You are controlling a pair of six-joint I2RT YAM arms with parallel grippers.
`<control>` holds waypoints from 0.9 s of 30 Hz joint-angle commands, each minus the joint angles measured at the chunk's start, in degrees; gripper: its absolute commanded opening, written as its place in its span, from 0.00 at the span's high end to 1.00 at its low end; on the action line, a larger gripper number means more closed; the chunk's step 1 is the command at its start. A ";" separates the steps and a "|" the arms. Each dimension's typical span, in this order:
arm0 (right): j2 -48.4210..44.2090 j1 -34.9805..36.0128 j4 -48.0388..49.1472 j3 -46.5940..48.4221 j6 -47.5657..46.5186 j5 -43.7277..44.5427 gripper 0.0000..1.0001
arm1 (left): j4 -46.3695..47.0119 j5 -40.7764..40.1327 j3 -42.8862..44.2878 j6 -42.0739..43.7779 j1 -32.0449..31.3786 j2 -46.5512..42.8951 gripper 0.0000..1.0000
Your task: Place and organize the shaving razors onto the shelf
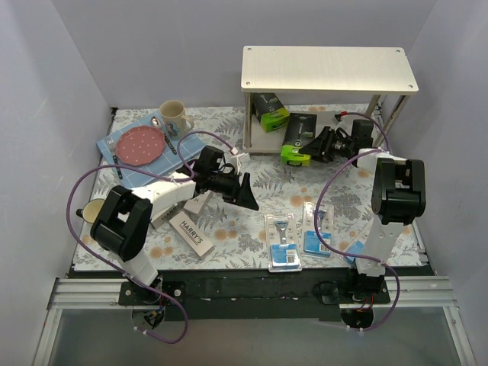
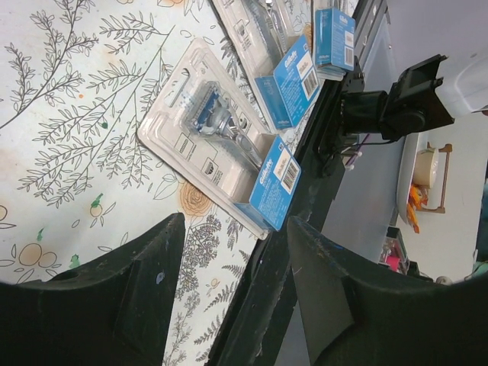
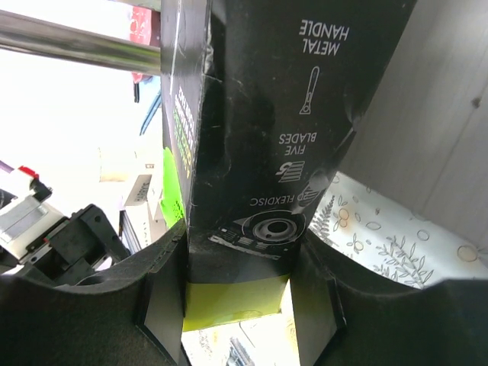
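Blue-carded blister packs [image 1: 284, 242] lie flat, side by side, on the desk [image 1: 244, 229] at lower centre of the overhead view, with a white HARRY'S box [image 1: 191, 232] to their left. Mid-frame, left of centre: left fingers [image 2: 114, 297] apart, nothing between them, hanging over the desk. Farther up, right of centre: right fingers [image 3: 99, 305] clamped on a tilted black-and-lime box [image 1: 299, 141] at the front of the shelf [image 1: 328, 69], just right of a second black-and-lime box [image 1: 271, 110] sitting on its lower board.
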 commanded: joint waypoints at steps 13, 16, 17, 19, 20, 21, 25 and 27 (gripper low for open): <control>1.51 -6.11 1.13 10.87 -4.85 -2.25 0.64 | 0.57 0.63 0.80 0.39 0.35 0.98 0.45; 4.86 -5.58 3.33 13.42 -3.36 -2.42 0.61 | -0.31 -0.08 0.54 1.01 0.35 0.89 0.45; 6.26 -5.41 3.94 14.21 -3.36 -2.34 0.57 | -0.66 -0.25 0.54 1.44 0.26 0.80 0.45; 7.41 -5.05 4.04 15.35 -2.84 -1.55 0.43 | -0.84 -0.43 0.45 1.71 0.35 0.98 0.45; 7.67 -4.97 4.03 15.36 -2.66 -0.93 0.36 | -1.01 -0.52 0.45 2.06 0.26 1.06 0.45; 7.42 -5.05 3.77 15.27 -2.57 -0.32 0.15 | -1.02 -0.78 0.53 2.15 0.35 1.06 0.45; 3.03 -6.19 2.81 10.29 -4.41 3.18 0.02 | -0.75 -1.92 1.41 2.59 0.35 1.41 0.45; -2.50 -7.24 1.67 7.03 -5.73 5.39 0.02 | -0.31 -2.10 2.03 2.50 0.26 1.59 0.45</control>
